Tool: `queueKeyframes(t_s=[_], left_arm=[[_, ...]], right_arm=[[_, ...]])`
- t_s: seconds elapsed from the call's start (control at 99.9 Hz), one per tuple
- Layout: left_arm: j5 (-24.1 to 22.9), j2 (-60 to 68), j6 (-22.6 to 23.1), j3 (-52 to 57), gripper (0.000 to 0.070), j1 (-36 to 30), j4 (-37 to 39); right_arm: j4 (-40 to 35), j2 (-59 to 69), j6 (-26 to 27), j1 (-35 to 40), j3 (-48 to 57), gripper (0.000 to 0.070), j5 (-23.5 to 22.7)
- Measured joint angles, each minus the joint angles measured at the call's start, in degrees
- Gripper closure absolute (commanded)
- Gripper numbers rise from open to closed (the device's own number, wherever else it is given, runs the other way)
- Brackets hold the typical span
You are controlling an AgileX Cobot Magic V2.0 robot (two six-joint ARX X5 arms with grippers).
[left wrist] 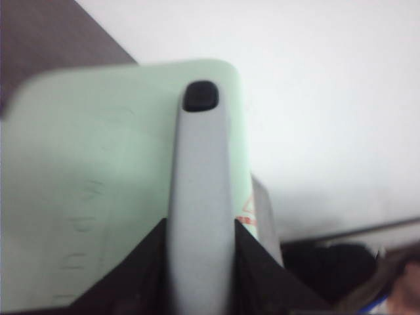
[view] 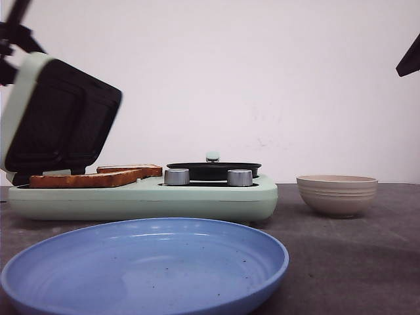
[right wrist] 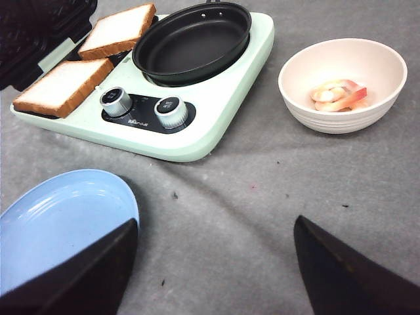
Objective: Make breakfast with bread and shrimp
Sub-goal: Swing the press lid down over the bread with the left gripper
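Both dark fingers point(left wrist: 141, 275) of the left gripper point(left wrist: 200, 275) press on the two sides of a pale grey handle point(left wrist: 200, 190), so this gripper is closed on it. This handle is smooth, long and rounded, with a small black oval spot near its far end. It sits on the mint green lid point(view: 49, 118), a smooth plastic shell with rounded corners. From the front, the lid stands raised and tilted, and its inner side is a black plate with shallow square fields. The left arm reaches the lid from behind and above; only dark parts of it show at the edge.

Right gripper point(right wrist: 213, 262) hangs above the grey table point(right wrist: 249, 197) and its fingers point(right wrist: 341, 275) are spread wide, with nothing between them. They are black, flat and pointed. Beyond the fingertips lies the cooker point(right wrist: 197, 141), mint green with rounded corners and two round silver knobs point(right wrist: 170, 110). On its open grill part lie the two slices of bread point(right wrist: 65, 85), square and thick, with pale porous faces and brown crust, one just beside the other. Next to them a round black pan point(right wrist: 193, 41) sits on the cooker. Beyond the right finger stands a cream bowl point(right wrist: 341, 111) with fine rings outside, and the shrimp point(right wrist: 338, 95), pink and pale and curved, is inside it. Near the left finger of this gripper is a blue glazed plate point(right wrist: 59, 223), shallow and round.
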Motion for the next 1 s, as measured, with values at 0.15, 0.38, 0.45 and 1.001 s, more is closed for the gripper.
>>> queueKeyframes(t_s=[0.15,0.38,0.45,1.001], left_arm=[[-5.29,-0.13,5.84,0.44,0.0696,-5.55,-3.85],[-17.70,-0.09,16.76,0.90,0.0696,-15.17,-10.84],[-21.55,0.09,19.56,0.90,0.0696,-17.38,-11.63],[-32.09,2.54,27.91,0.92,0.0696,-24.24,-13.73]], right_arm=[[-0.04,0.00,0.11,0.00,0.00,0.0244,0.00],[-0.04,0.02,1.05,0.00,0.00,0.0244,0.00],[-0.04,0.02,1.18,0.00,0.00,0.0244,0.00],[-0.04,0.02,1.57,0.00,0.00,0.0244,0.00]])
